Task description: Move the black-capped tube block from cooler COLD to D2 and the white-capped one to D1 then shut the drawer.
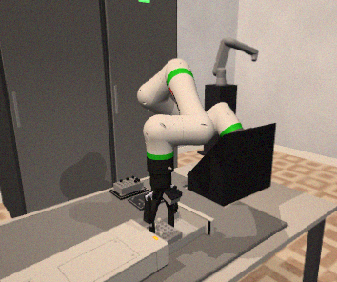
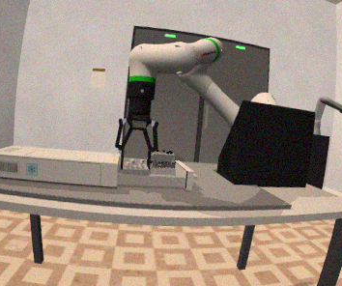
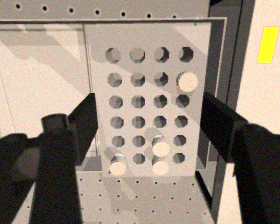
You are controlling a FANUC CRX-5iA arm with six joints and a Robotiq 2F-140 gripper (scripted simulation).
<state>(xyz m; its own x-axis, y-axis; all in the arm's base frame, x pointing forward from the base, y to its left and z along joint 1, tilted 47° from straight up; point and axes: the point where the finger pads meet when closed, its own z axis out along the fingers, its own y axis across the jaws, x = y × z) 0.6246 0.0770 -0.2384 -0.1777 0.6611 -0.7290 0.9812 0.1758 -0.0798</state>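
Note:
My gripper (image 1: pixel 162 228) (image 2: pixel 135 166) (image 3: pixel 148 107) is shut on the white-capped cooling block (image 1: pixel 168 230) (image 3: pixel 150 90), with one finger on each side. The block is level, barely raised if at all, and still within the open drawer (image 1: pixel 200 215) (image 2: pixel 166 182) (image 3: pixel 36 70). Several white-capped tubes stand in its bores: one near the right edge, the others in the two lowest rows of the wrist view. The black-capped block (image 1: pixel 128 186) (image 2: pixel 163 157) sits on D2, apparently flat. D1 (image 1: pixel 138 201), nearer COLD, holds no block; the arm partly hides it. COLD (image 1: pixel 90 252) (image 2: pixel 53 166) (image 3: pixel 268 45) has its lamp (image 1: pixel 156 238) (image 2: pixel 115 159) lit.
The drawer's front panel (image 1: pixel 209 226) (image 2: pixel 189 176) stands away from the cooler body. A large black angular housing (image 1: pixel 233 167) (image 2: pixel 270 145) stands on the table beyond the drawer, in front of the arm's base. Tall dark cabinets (image 1: pixel 52 95) stand behind the table.

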